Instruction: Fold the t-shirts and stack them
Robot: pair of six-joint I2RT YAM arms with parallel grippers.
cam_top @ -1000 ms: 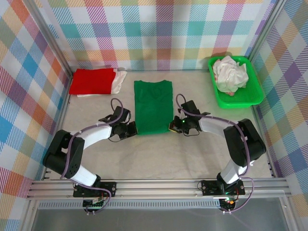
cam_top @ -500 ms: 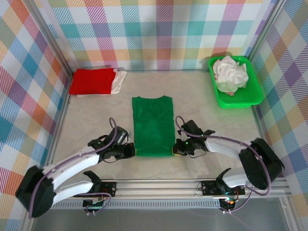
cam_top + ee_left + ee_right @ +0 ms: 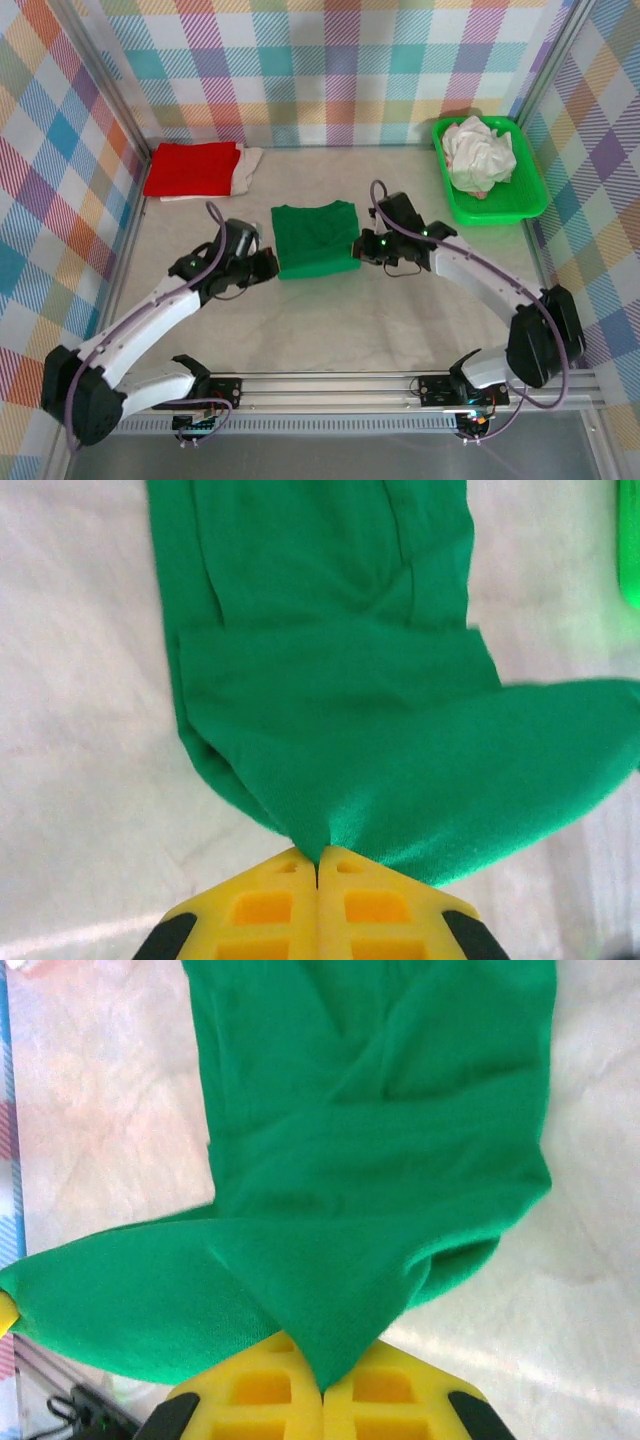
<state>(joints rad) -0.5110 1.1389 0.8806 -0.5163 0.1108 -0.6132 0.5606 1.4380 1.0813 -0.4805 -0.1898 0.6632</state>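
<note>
The left pincer [image 3: 270,266] and right pincer [image 3: 358,250], clamped on the green t-shirt [image 3: 315,238] hem, should lay it level, corners matched.

No legible text, labels or numbers anywhere, seemingly.

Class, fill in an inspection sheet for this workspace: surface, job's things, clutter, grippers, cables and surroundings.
Surface: pale, mottled table.
Job's things: green shirt half-folded at centre; red shirt folded on a white shirt, back left; crumpled white pile in the tray, back right.
Clutter: nothing seen.
Grippers: left gripper and right gripper each shut on a corner of the green shirt, fingers pressed together.
Cables: purple cables run along both arms.
Surroundings: plaid walls; metal frame at the near edge.
</note>
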